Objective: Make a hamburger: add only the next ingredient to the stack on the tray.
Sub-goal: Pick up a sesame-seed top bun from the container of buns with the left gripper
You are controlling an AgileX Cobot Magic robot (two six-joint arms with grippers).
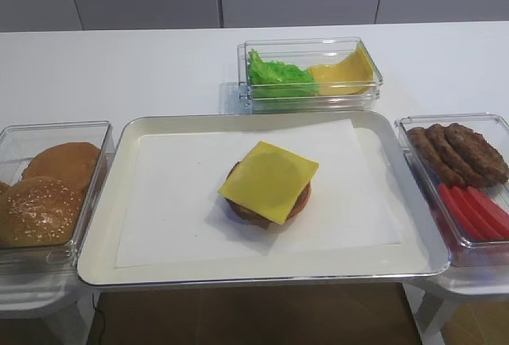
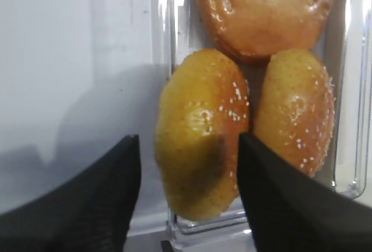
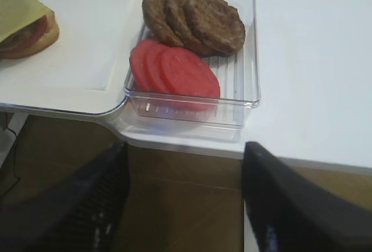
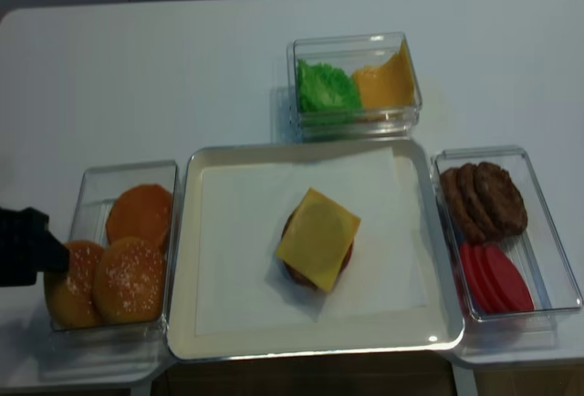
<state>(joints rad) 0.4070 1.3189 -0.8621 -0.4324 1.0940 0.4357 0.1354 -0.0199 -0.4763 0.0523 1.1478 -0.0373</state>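
The sesame bun top (image 4: 130, 279) is a round golden-brown dome flecked with pale seeds, and it sits in the clear bun box (image 4: 91, 177) just left of the tray (image 4: 182, 259), shoulder to shoulder with a second seeded bun (image 4: 71, 294) and in front of a smooth seedless bun (image 4: 140, 214). In the left wrist view 1 seeded dome (image 2: 200, 133) fills the middle, glossy and darker along its lower edge. On the tray's white paper liner (image 4: 237, 232) the stack (image 4: 318, 239) stands near the middle, a brown base under a square yellow cheese slice (image 1: 269, 180) whose corners overhang. The left gripper (image 2: 189, 205) comes in low from the left edge of the table, its 2 dark fingers (image 2: 87, 205) spread wide, 1 at each side of the nearer seeded bun; I cannot tell whether they touch it. The right gripper (image 3: 183, 200) hangs off the table's front edge below the box of patties (image 3: 195, 20) and tomato slices (image 3: 174, 72), spread wide, holding nothing.
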